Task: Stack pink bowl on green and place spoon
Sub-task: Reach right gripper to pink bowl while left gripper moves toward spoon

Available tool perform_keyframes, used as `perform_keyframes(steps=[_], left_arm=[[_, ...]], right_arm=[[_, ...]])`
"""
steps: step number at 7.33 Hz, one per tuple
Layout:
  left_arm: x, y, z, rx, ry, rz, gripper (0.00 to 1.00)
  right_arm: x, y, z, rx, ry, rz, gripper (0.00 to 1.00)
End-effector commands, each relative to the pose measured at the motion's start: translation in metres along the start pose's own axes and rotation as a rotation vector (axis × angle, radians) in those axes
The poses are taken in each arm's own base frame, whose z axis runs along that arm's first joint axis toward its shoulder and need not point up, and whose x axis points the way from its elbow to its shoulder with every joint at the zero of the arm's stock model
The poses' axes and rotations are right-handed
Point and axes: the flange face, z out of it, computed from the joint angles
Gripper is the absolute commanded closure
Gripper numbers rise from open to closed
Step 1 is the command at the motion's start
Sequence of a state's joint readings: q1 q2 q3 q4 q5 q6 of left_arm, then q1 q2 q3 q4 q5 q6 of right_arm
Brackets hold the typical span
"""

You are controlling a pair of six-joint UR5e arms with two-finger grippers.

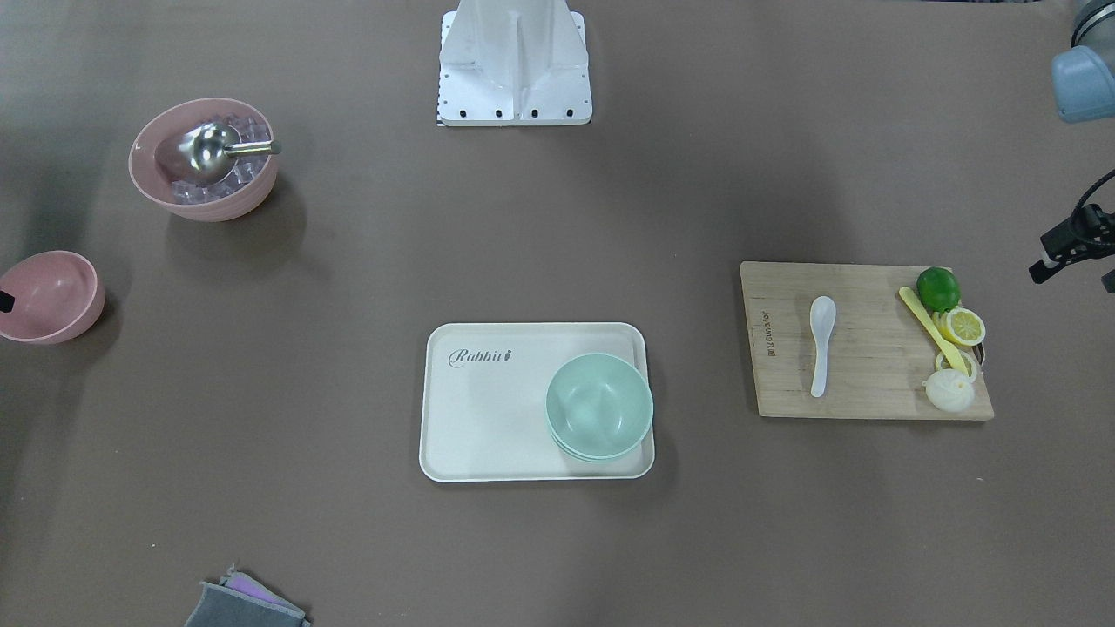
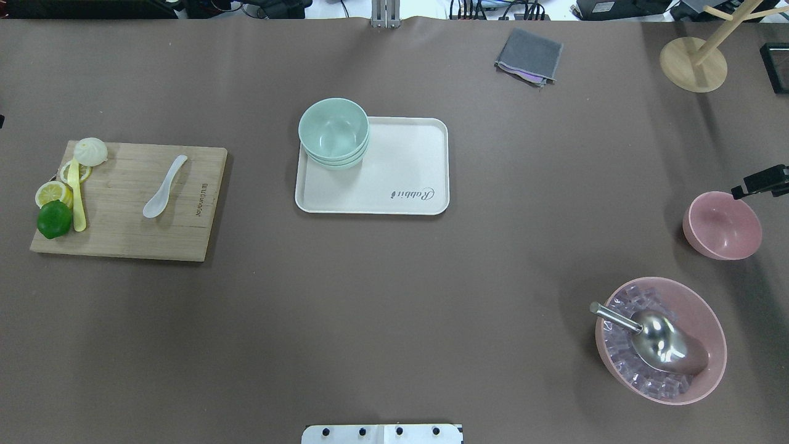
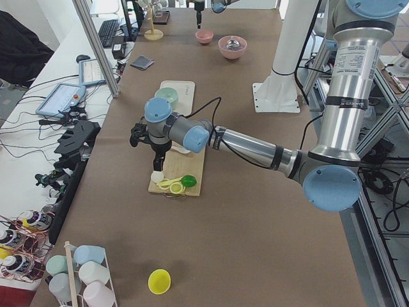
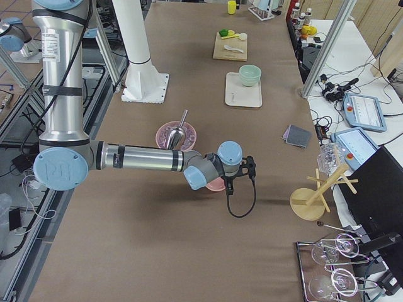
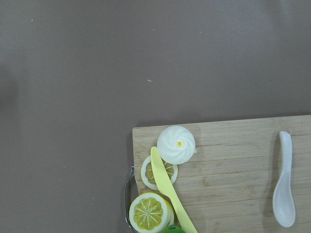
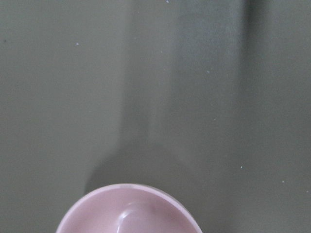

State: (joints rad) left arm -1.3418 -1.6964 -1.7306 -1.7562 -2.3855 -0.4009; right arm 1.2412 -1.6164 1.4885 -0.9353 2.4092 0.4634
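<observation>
A small empty pink bowl (image 2: 721, 225) stands at the table's right end; it also shows in the front view (image 1: 48, 296) and the right wrist view (image 6: 129, 211). Green bowls (image 2: 333, 131) sit stacked on a corner of a cream tray (image 2: 400, 185). A white spoon (image 2: 164, 187) lies on the wooden cutting board (image 2: 154, 228); it also shows in the left wrist view (image 5: 284, 182). My right gripper (image 4: 229, 187) hovers over the pink bowl's far rim. My left gripper (image 3: 158, 167) hangs over the board's outer end. Both grippers are open.
A large pink bowl (image 2: 661, 340) holds ice cubes and a metal scoop (image 2: 653, 338). A lime (image 2: 54, 219), lemon slices, a white bun (image 2: 90, 151) and a yellow knife (image 2: 77, 200) lie on the board. A grey cloth (image 2: 529, 55) and a wooden stand (image 2: 693, 63) are at the far edge.
</observation>
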Motion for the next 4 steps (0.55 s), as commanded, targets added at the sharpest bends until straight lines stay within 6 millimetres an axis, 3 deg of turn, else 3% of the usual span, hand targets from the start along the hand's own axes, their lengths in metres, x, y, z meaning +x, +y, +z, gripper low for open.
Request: perform_keyframes(steps=[1,2,3,4], left_arm=[[0.031,-0.008,0.016,-0.017,0.019,0.017,0.02],[0.034,-0.008,0.019,-0.023,0.020,0.022,0.02],[0.034,-0.008,0.020,-0.025,0.021,0.021,0.02],[0.034,-0.009,0.020,-0.024,0.022,0.022,0.02]], right_arm=[[0.010,0.020,0.029,-0.026,0.051,0.003,0.00],[0.014,0.022,0.031,-0.032,0.054,0.010,0.00],[0.015,0.023,0.032,-0.036,0.051,0.017,0.70],[0.021,0.027,0.036,-0.045,0.059,0.034,1.00]])
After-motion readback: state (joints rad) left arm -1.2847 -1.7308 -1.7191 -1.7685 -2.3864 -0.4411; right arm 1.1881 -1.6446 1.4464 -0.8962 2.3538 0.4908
